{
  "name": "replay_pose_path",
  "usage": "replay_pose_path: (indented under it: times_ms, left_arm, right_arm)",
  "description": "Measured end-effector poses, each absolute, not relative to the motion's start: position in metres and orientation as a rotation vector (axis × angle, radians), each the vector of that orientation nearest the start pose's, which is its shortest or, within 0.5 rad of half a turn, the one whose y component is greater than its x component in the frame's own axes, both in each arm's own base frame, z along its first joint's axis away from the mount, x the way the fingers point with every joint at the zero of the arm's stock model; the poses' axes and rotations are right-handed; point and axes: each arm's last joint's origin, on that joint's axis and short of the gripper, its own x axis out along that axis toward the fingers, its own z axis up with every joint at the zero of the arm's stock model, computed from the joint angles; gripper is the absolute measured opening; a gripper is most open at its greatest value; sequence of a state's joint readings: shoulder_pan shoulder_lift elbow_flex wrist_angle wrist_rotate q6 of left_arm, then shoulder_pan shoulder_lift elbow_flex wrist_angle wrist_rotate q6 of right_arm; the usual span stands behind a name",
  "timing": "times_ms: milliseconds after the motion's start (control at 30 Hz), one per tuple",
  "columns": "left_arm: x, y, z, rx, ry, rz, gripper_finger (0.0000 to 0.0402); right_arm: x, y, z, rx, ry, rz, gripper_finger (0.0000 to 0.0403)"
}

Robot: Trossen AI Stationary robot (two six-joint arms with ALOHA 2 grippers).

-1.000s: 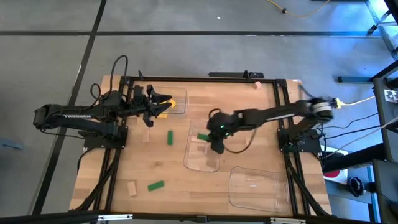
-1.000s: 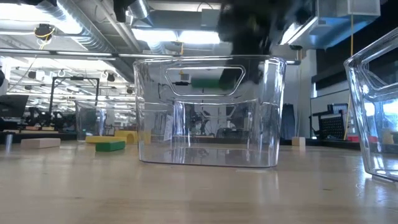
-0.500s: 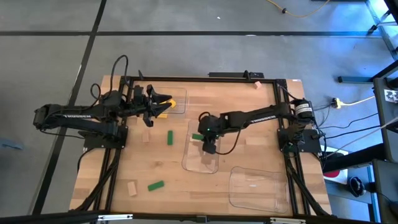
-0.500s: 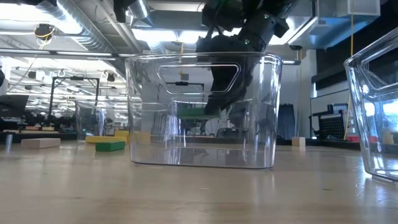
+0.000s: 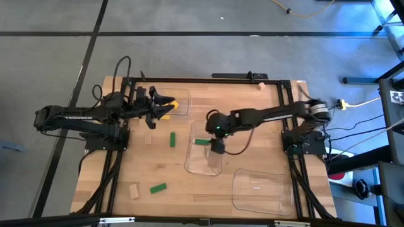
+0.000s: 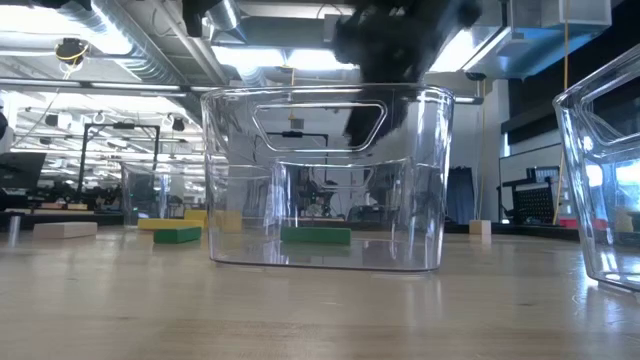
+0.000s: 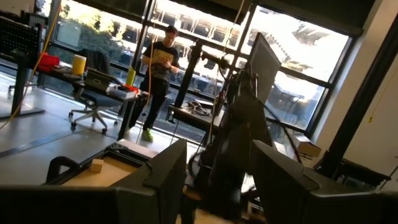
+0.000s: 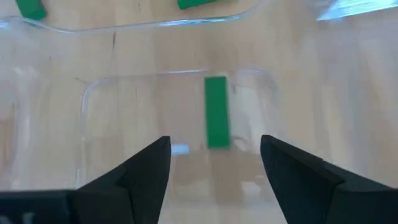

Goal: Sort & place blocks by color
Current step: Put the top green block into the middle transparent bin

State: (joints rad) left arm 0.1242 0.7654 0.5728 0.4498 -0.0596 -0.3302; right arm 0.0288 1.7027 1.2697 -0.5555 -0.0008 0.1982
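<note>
A green block (image 8: 216, 112) lies flat on the floor of the middle clear tray (image 5: 203, 165). The right claw (image 8: 214, 163) hangs just above it, wide open & empty. Two more green blocks (image 5: 172, 139) sit on the bench (image 5: 164, 165) to the left. The left claw (image 7: 214, 177) waits w/ fingers apart by the yellow blocks (image 5: 167, 108).

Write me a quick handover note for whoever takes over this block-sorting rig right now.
Right gripper: open, empty, above the middle clear tray.
Left gripper: open, waiting over the far-left tray, yellow blocks beneath it.
Done: one green block lies flat in the middle tray.
Left: two green blocks and tan blocks lie loose on the table; another tan block sits at the far edge. The near-right tray shows no blocks.
</note>
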Motion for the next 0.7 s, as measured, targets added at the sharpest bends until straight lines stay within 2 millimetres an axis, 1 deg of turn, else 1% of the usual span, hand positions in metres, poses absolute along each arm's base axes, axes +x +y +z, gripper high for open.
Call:
replay_pose_path:
  times_ms: [133, 200, 300, 400, 533, 600, 700]
  left_arm:
    - [0.175, 0.023, 0.318, -0.32, -0.232, 0.119, 0.0169]
    - [0.175, 0.023, 0.315, -0.321, -0.202, 0.125, 0.0169]
    - [0.176, 0.023, 0.311, -0.323, -0.159, 0.132, 0.0169]
    - [0.176, 0.023, 0.31, -0.311, -0.145, 0.135, 0.0169]
    - [0.176, 0.023, 0.31, -0.257, -0.142, 0.144, 0.0169]
    - [0.176, 0.023, 0.31, -0.246, -0.141, 0.147, 0.0169]
    - [0.176, 0.023, 0.31, -0.245, -0.139, 0.147, 0.0169]
  right_arm:
    - [0.318, 0.005, 0.274, 0.104, 1.003, -0.195, 0.0246]
    - [0.299, 0.003, 0.292, 0.113, 0.946, -0.258, 0.0245]
    - [0.267, 0.001, 0.309, 0.2, 0.816, -0.321, 0.0245]
    - [0.24, 0.0, 0.314, 0.325, 0.629, -0.335, 0.0245]
    - [0.216, 0.0, 0.314, 0.474, 0.304, -0.269, 0.0245]
    - [0.209, 0.0, 0.315, 0.504, 0.135, -0.231, 0.0245]
    - [0.202, 0.0, 0.315, 0.435, -0.02, -0.189, 0.0245]
